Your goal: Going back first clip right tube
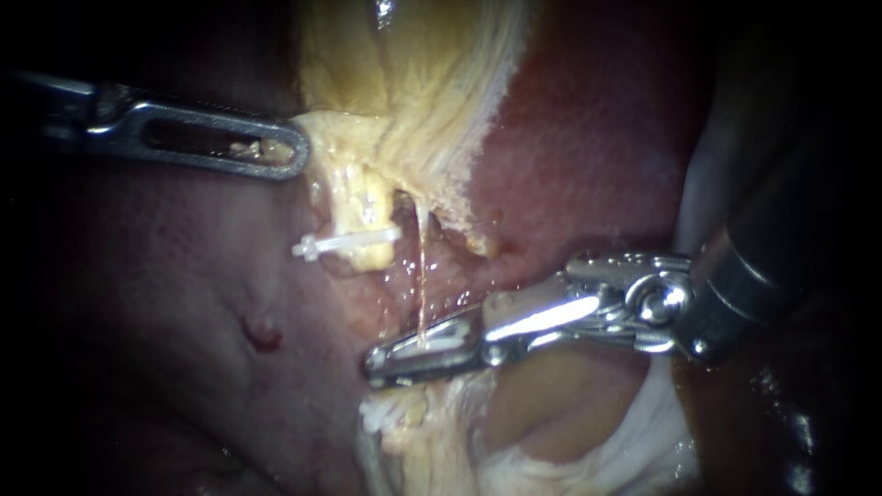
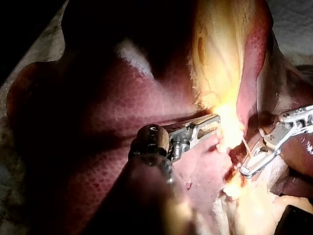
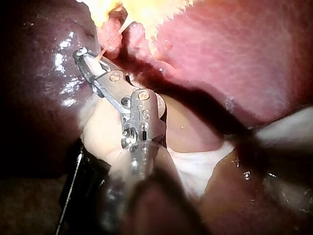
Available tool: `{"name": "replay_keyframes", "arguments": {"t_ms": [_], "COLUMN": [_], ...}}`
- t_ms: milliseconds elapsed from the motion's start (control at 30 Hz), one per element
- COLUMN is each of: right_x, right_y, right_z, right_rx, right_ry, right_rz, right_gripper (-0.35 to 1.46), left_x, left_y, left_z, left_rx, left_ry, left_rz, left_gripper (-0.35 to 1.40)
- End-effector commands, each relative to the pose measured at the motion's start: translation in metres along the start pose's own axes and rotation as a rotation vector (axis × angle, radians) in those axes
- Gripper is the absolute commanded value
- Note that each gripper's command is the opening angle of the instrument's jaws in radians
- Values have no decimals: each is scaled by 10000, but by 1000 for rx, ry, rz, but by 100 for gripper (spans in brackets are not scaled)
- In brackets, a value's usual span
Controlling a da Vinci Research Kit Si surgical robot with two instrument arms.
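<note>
While the right tool is holding jaws apart around the right tube, the left tool is clamping yellow tissue | white clip is sitting on the left tube | risk: a jaw snagging and tearing the taut right tube while backing out.

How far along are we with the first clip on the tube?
Done, it seems: one white clip sits across the yellowish tube. In hand: the right instrument lies below the clip, apart from it, a thin strand running down to its tip; the left instrument rests against yellowish tissue above. Left: drawing the right instrument clear; no second clip shows.
</note>
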Motion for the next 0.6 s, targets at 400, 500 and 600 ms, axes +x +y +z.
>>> {"name": "replay_keyframes", "arguments": {"t_ms": [400, 500, 600], "right_x": [0, 1, 1], "right_y": [0, 1, 3], "right_z": [3, 3, 4], "right_rx": [-37, -45, -74], "right_ry": [32, 35, 50], "right_rz": [-25, -59, -106], "right_gripper": [37, 44, 47], "left_x": [0, 0, 0], "left_y": [1, 1, 1], "left_z": [0, 0, 0], "left_rx": [1, 1, 1], "left_ry": [0, 0, 0], "left_rz": [0, 0, 0], "left_gripper": [-35, -35, -35]}}
